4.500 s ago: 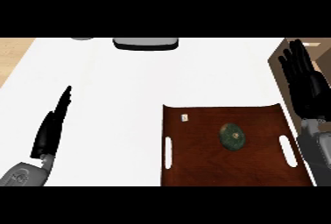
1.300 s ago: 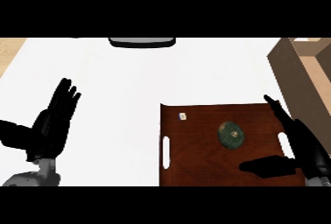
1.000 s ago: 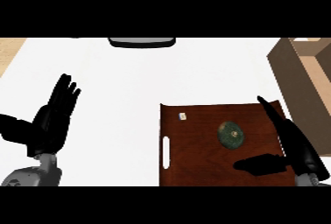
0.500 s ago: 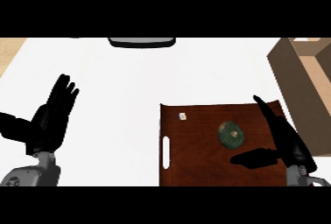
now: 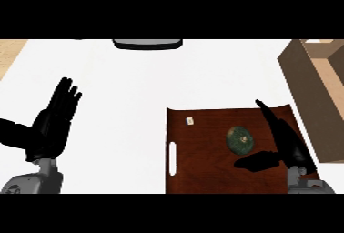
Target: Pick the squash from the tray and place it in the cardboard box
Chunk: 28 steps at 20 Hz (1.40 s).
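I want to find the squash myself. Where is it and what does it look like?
Look at the brown tray on the white counter's right side. The squash lies in its middle, beside the right hand. It is round and dark green, far bigger than the tiny pale piece near the tray's top left.

You have the tray on the desk toward the near right, with the squash lying on it right of its middle and a small tag near its far left corner. The cardboard box stands just beside the tray's right edge. Your right hand sits over the tray just right of the squash, and your left hand rests over the desk well to the left.
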Motion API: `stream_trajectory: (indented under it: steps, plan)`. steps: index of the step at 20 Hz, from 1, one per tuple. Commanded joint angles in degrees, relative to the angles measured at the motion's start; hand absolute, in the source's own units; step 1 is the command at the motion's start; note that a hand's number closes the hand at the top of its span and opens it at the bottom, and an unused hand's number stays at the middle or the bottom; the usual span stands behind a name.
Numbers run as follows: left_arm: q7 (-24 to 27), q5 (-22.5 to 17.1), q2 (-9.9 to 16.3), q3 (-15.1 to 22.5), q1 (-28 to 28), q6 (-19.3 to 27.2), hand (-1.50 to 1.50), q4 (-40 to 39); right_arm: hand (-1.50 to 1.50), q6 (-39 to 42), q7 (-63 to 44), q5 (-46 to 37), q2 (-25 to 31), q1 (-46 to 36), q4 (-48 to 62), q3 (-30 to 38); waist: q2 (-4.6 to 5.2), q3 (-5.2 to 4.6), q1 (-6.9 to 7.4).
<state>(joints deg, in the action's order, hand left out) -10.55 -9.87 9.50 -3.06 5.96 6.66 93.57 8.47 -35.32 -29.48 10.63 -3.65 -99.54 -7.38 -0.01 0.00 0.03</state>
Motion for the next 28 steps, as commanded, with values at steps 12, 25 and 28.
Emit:
stream_trajectory:
  steps: [12,25,28]
  plan:
    - [-1.34,2.41,-2.93,0.25,-2.43,-0.72,0.00,3.53,-1.50,-1.65,4.31,-5.30,-4.74,-0.70,6.74,-0.29,-0.01,0.00,0.05]
    - [-0.94,0.53,-0.54,-4.31,0.51,-3.66,0.00,0.64,1.50,-3.27,9.97,-12.05,-3.93,2.45,5.48,-4.23,-0.01,-0.01,-0.07]
    - [-5.84,2.43,-2.18,-1.51,0.33,-1.38,0.00,4.82,1.50,-3.11,10.07,-13.79,-2.51,1.76,4.55,-3.44,-0.04,0.00,-0.07]
